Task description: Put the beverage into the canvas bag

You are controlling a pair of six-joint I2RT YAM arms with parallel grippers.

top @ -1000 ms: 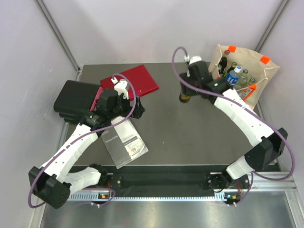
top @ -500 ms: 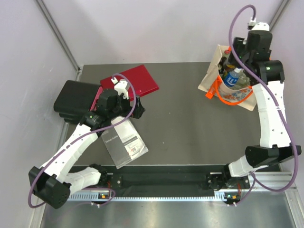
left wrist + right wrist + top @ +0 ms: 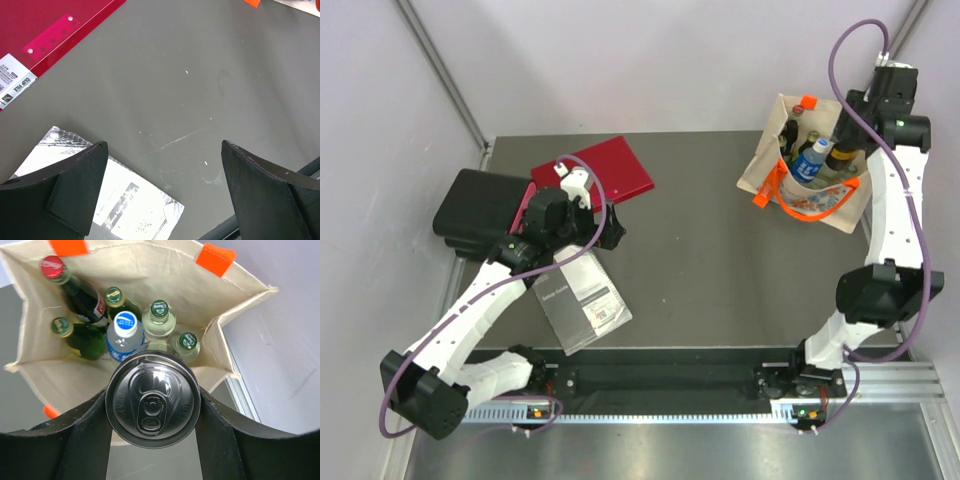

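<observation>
right wrist view: my right gripper (image 3: 152,412) is pinching the beverage can (image 3: 152,399) by its sides, upright, over the open mouth of the canvas bag (image 3: 165,265) (bottles (image 3: 126,325) crowd the floor below), with the gripper itself at a slant, i reckon, while my left gripper (image 3: 162,185) sits spread wide, well apart.

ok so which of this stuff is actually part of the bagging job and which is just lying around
In the job: drink can, held by the right gripper; canvas bag under it, bottles inside.
Just lying about: red clip file; printed booklet; black case; left gripper, open over the table.
</observation>
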